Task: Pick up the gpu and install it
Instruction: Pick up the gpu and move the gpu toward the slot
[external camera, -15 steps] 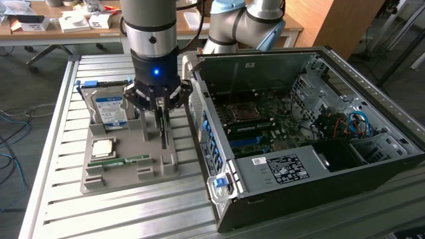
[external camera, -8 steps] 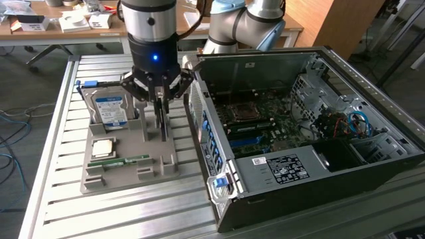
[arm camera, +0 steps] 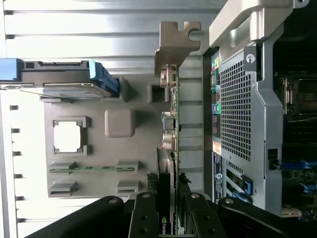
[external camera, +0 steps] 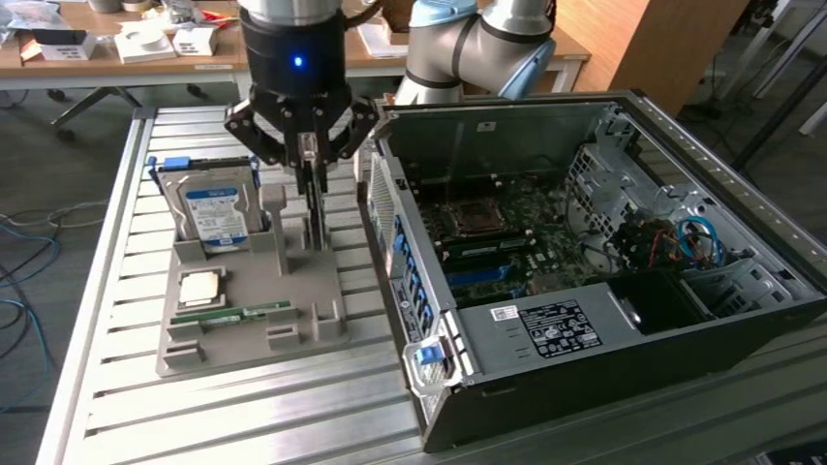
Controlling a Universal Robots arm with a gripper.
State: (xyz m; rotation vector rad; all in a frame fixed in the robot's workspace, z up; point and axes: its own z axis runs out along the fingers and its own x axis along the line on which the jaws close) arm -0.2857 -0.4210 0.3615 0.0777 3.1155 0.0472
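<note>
1. Between the black fingers [arm camera: 143, 213] of the gripper [arm camera: 168, 218] sits the gpu [arm camera: 171, 124], a thin green circuit card seen edge-on. The jaws are partly closed and press its two faces.
2. Beyond the fingers, the card's silver metal end bracket [arm camera: 176, 44] points away from the wrist.
3. From the exterior view, the gripper [external camera: 310, 170] holds the gpu [external camera: 314, 208] upright over the grey plastic holder tray [external camera: 246, 329]. Whether its lower edge touches the tray cannot be told.
4. On that tray lie a narrow green memory stick [external camera: 232, 312] and a square silver processor chip [external camera: 198, 288]. A silver hard drive with a blue label [external camera: 213, 213] stands behind them.
5. On the exterior view's right, just beside the tray, the open black computer case [external camera: 582, 329] rests on the slatted metal table [external camera: 130, 387].
</note>
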